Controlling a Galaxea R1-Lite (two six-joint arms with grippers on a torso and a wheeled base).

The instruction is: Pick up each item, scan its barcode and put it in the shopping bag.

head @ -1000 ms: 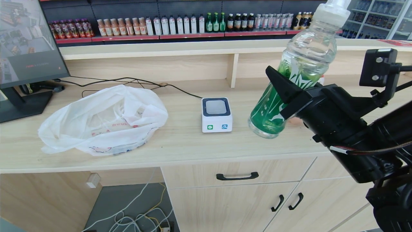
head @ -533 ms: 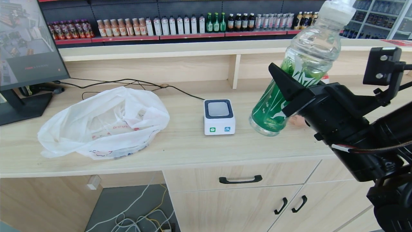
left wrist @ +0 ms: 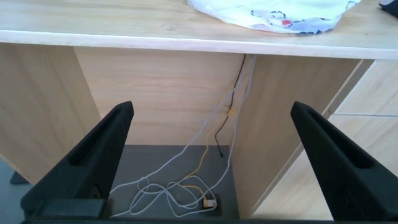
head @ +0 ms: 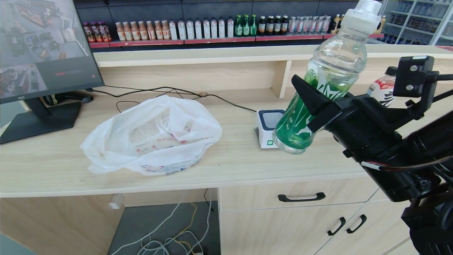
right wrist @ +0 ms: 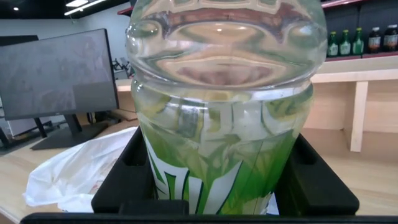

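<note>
My right gripper (head: 320, 102) is shut on a clear bottle with a green label (head: 318, 92), held tilted above the counter, its base in front of the small white barcode scanner (head: 266, 128). The same bottle (right wrist: 224, 124) sits between the black fingers (right wrist: 127, 168) in the right wrist view. The white plastic shopping bag (head: 155, 136) lies open on the counter to the left of the scanner; part of the bag (left wrist: 273, 14) lies on the counter edge beyond my left gripper (left wrist: 211, 155). That gripper hangs open a little above counter height, in front of the cabinet gap.
A monitor on a black stand (head: 39, 67) occupies the counter's far left. A second bottle with a white label (head: 382, 88) stands at the back right. Black cables (head: 170, 90) run along the counter's rear. Drawers with black handles (head: 300, 197) sit below; loose wires (left wrist: 186, 186) lie on the floor.
The head camera has swung left, so the whole scene shifted right. The bottle's base now overlaps the scanner in view instead of sitting to its right.
</note>
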